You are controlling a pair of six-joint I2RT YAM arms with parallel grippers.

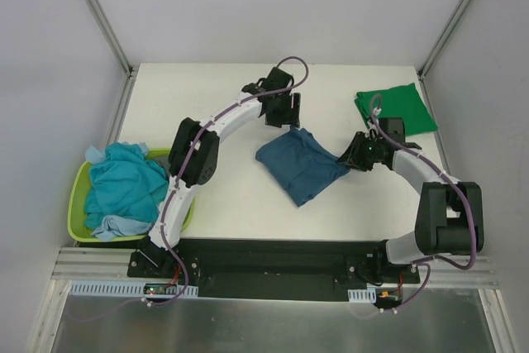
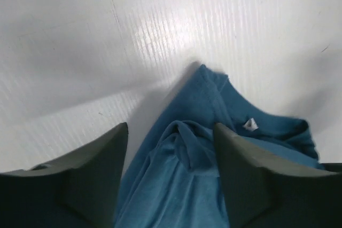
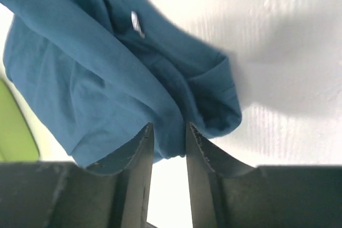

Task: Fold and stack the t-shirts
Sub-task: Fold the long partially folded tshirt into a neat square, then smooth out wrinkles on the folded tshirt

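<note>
A dark teal-blue t-shirt lies crumpled in the middle of the table. My left gripper hovers at its far corner, jaws open, and in the left wrist view a raised fold of the shirt lies between the wide-apart fingers. My right gripper is at the shirt's right edge. In the right wrist view its jaws are partly open, the shirt's hem loose between them. A bright green t-shirt lies folded at the back right. Light turquoise t-shirts are heaped in the basket.
A lime-green plastic basket stands at the table's left front edge, partly off the white table. Frame posts rise at the back corners. A black rail runs along the near edge by the arm bases.
</note>
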